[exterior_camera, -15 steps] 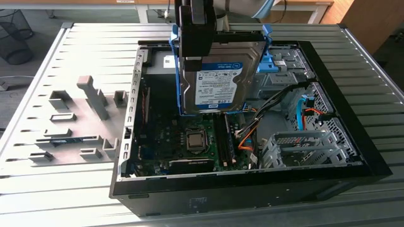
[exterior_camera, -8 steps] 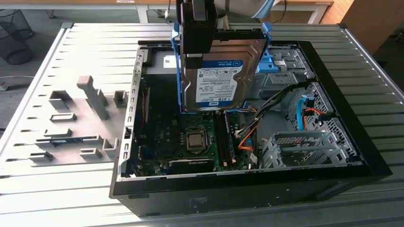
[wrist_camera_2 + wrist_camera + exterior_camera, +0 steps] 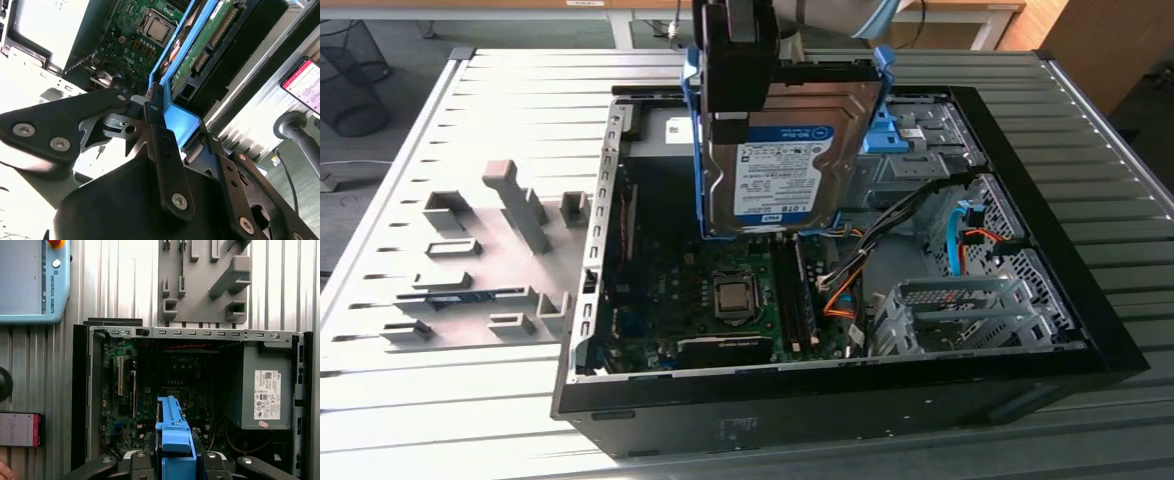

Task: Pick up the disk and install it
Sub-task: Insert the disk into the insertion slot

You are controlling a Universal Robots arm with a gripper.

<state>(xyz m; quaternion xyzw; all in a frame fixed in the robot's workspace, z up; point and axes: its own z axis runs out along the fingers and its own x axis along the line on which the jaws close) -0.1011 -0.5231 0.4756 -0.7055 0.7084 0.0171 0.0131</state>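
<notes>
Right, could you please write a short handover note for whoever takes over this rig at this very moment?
Gripper: shut on the blue frame of the disk, as the second wrist view shows.
Disk: off the table, held upright on edge above the open computer case, over the motherboard. In the exterior view it appears to touch nothing inside the case.
Done: the pick-up.
Left: the install. The disk is not yet seated in any bay. The grey metal cage is inside the case, toward the exterior view's right.
</notes>
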